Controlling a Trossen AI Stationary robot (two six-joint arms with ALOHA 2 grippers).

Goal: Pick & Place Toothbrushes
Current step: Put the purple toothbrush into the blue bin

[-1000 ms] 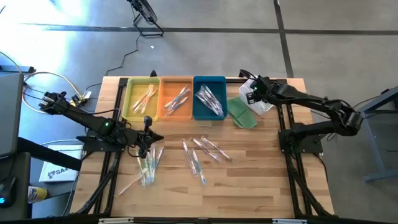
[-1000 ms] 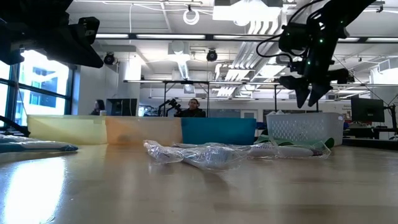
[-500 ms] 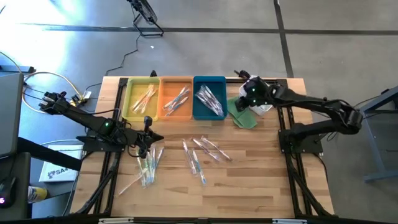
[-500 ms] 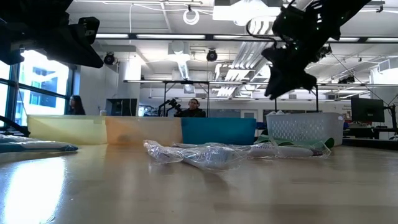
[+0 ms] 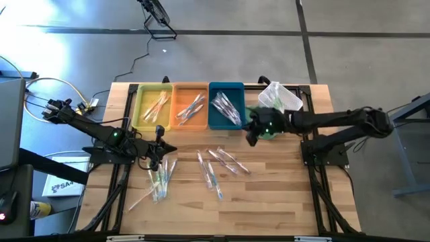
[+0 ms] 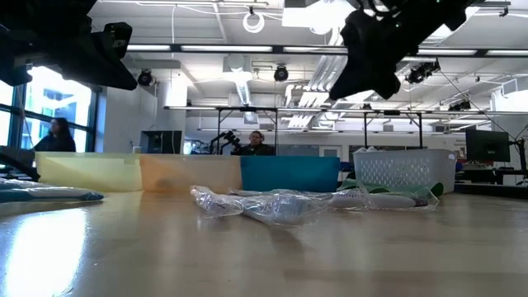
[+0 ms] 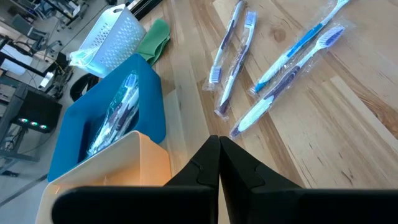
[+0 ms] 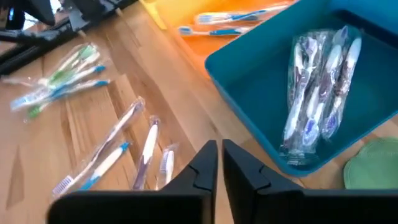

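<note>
Wrapped toothbrushes lie loose on the wooden table in a centre group [image 5: 218, 165] and a left group [image 5: 160, 180]. More of them lie in the yellow tray [image 5: 140, 107], the orange tray [image 5: 180, 101] and the blue tray [image 5: 216, 94]. My right gripper [image 5: 250, 136] hovers shut and tipped downward just right of the blue tray [image 8: 249, 81], over a green cloth [image 5: 263, 128], with nothing between its fingers [image 8: 205, 165]. The wrapped brushes in that tray [image 8: 317, 93] lie ahead of it. My left gripper [image 5: 168, 149] waits shut above the left group, also holding nothing [image 7: 219, 152].
A white mesh basket [image 5: 281, 98] with clear wrapping stands at the far right, behind my right arm. The three trays sit side by side along the far edge. Bare wood runs along the near edge and the right part of the table.
My right gripper has swung from above the white basket toward the table's left and near side, ending beside the blue tray over the green cloth. It has tipped up from pointing steeply down to a slant.
</note>
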